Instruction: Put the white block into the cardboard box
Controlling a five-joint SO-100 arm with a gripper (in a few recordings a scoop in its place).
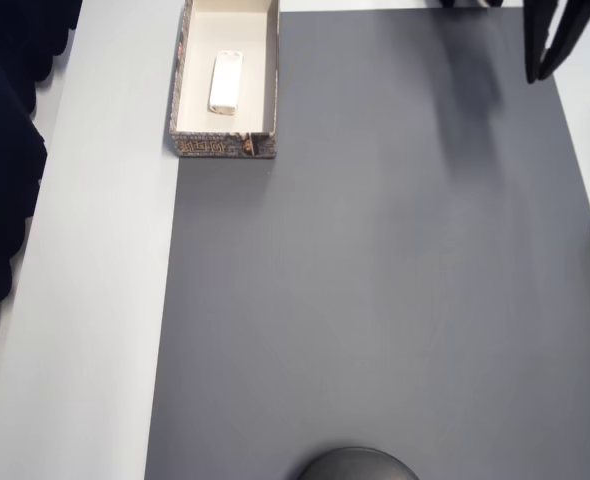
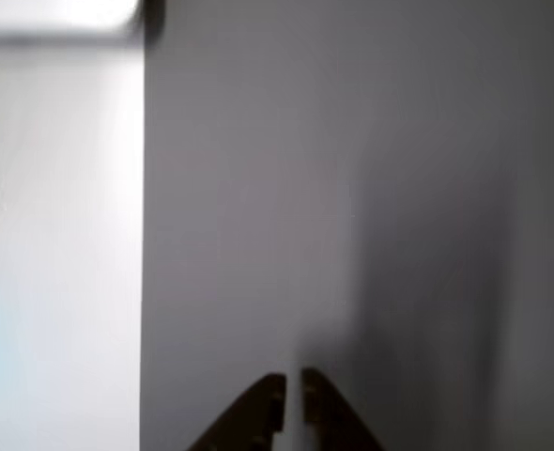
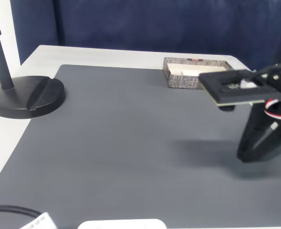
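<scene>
Inside the cardboard box (image 1: pixel 183 90), up near the top left of the overhead view, we are seeing the white block (image 1: pixel 225 81) lying flat on the cream floor, lengthwise along the box and clear of its walls. That box is sitting across the seam where the dark grey mat (image 1: pixel 375 280) is meeting the pale table (image 1: pixel 95 300), its patterned end wall facing down the picture. From the fixed view, we are looking at the cardboard box (image 3: pixel 183 81) at the far edge of the mat, with only a strip of its cream interior showing.

Over at the right of the fixed view, our gripper (image 3: pixel 257 143) is hanging above the mat, dark and pointed downward, well apart from the box. Through the wrist view we are finding the gripper (image 2: pixel 293 399) with its two dark fingertips (image 2: pixel 263 399) drawn nearly together, only a thin slit of mat showing between them and nothing caught there. A black round stand base (image 3: pixel 24 95) is resting at the mat's left edge in the fixed view.
</scene>
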